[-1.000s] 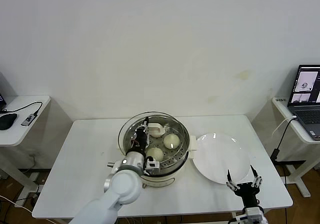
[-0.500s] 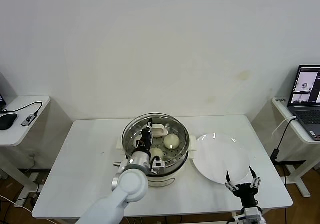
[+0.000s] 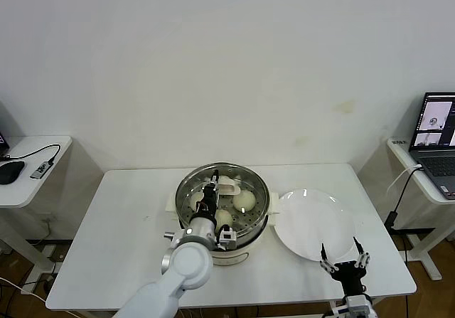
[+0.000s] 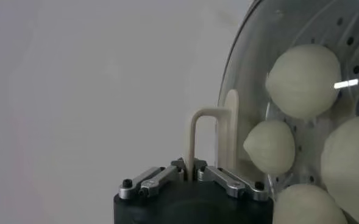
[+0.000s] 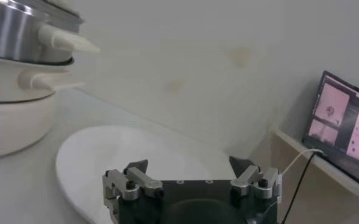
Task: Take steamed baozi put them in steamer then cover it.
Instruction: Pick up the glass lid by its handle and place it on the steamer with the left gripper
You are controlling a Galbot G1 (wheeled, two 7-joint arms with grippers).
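Steel gleamed at the middle of the table (image 3: pixel 114 218), where the steamer (image 3: pixel 186 190) sat on its cream base with the cover (image 3: pixel 250 179) lying over it, glass showing the baozi (image 3: pixel 244 200) on the perforated tray beneath. The left gripper (image 3: pixel 210 193) was down on top of the cover, its fingers pinched tight on the cream bar handle (image 4: pixel 211 137); the left wrist view showed that handle standing between the closed jaws, with four buns visible through the glass beside it. Just right of the steamer lay the white plate (image 3: pixel 313 225), its edge near the pot's side handle. The right gripper (image 3: pixel 344 259) hung low at the table's front edge, at the plate's near rim, jaws spread wide and holding nothing.
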